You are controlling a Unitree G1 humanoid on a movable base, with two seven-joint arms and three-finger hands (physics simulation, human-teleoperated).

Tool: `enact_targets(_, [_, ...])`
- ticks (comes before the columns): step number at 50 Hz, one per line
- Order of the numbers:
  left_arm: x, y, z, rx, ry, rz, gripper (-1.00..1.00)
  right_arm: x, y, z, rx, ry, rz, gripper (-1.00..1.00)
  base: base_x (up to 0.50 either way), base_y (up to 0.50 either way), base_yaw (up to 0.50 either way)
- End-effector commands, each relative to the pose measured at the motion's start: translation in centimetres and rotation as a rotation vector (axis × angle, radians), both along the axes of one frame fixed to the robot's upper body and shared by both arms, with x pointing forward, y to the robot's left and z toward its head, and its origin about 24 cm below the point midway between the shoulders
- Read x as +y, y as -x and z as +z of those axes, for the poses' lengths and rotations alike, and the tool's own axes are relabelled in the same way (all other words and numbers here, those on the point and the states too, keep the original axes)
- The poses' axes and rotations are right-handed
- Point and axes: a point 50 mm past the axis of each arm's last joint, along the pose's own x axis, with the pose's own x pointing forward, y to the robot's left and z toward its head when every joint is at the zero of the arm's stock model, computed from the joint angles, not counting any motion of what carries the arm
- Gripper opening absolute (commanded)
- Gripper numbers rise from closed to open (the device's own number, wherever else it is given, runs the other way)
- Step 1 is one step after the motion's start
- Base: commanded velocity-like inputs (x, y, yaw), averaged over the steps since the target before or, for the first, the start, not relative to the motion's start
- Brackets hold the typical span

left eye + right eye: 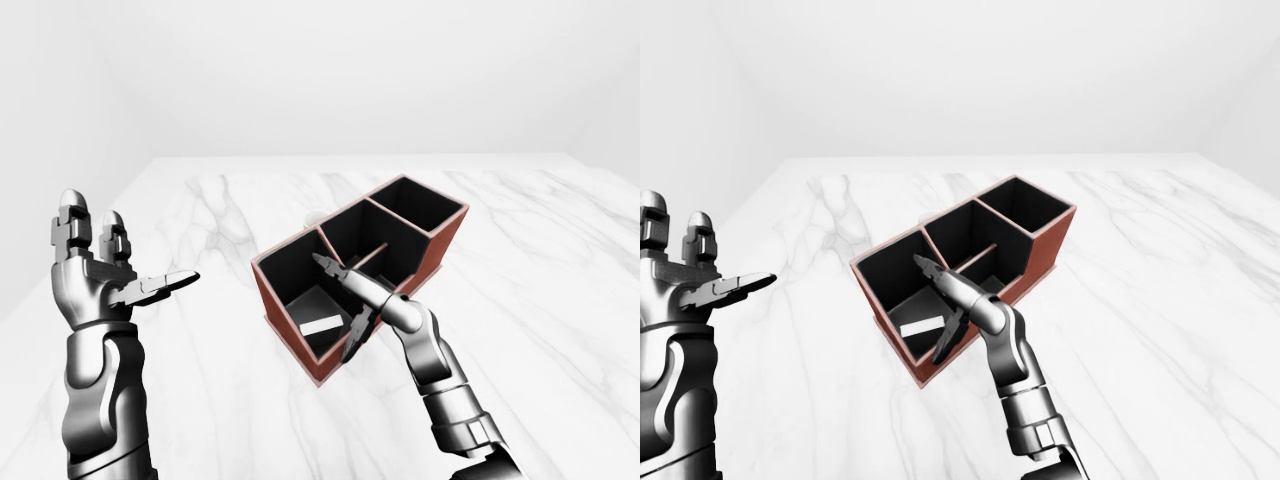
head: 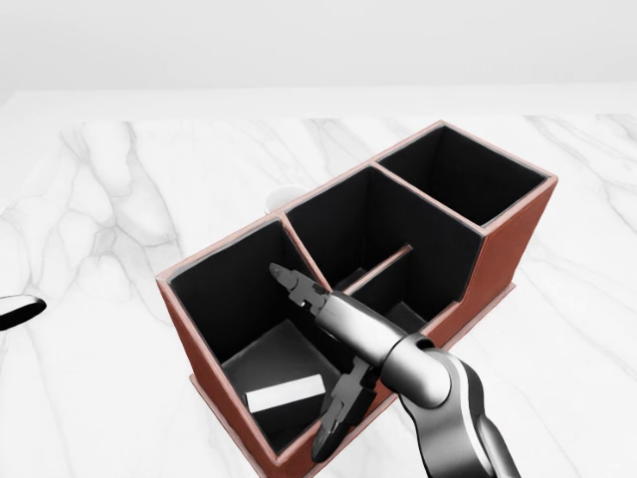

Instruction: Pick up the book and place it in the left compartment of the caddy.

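The book [image 2: 286, 395] stands upright in the caddy's left compartment, its white page edge showing. The caddy [image 2: 214, 251] is red-brown outside and black inside, set diagonally on the marble table [image 2: 109, 189]. My right hand [image 2: 314, 354] hovers over that compartment's right side, open. One finger [image 2: 289, 279] points up-left and the others [image 2: 333, 428] hang over the near wall, none touching the book. In the left-eye view my left hand [image 1: 125, 255] is raised at the left, open and empty, well away from the caddy.
The caddy's middle compartment [image 2: 378, 229] has a low divider, and the right compartment [image 2: 463, 169] holds nothing visible. A small pale round object [image 2: 287, 196] sits on the table just beyond the caddy. A plain white wall rises past the table's far edge.
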Motion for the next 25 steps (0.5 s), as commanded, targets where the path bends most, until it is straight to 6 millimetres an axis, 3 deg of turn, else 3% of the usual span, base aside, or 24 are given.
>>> enact_targets(1, [0.1, 0.0, 0.0, 0.002, 0.002, 0.001, 1.0, -0.3, -0.1, 0.1, -0.015, -0.01, -0.029, 1.0, 0.0, 0.0, 0.0])
enact_targets(5, [0.0, 0.1, 0.0, -0.002, 0.001, 0.001, 1.0, -0.3, 0.0, 0.1, -0.016, -0.01, -0.025, 1.0, 0.0, 0.0, 0.0])
enact_targets(13, [0.0, 0.0, -0.1, 0.003, 0.0, -0.002, 1.0, 0.5, 2.0, 5.7, -0.226, -0.036, 0.09, 1.0, 0.0, 0.0, 0.0])
enact_targets(25, [-0.1, 0.1, 0.1, -0.006, -0.003, -0.002, 1.0, 0.7, 5.0, 11.9, -0.558, 0.003, 0.109, 1.0, 0.0, 0.0, 0.0])
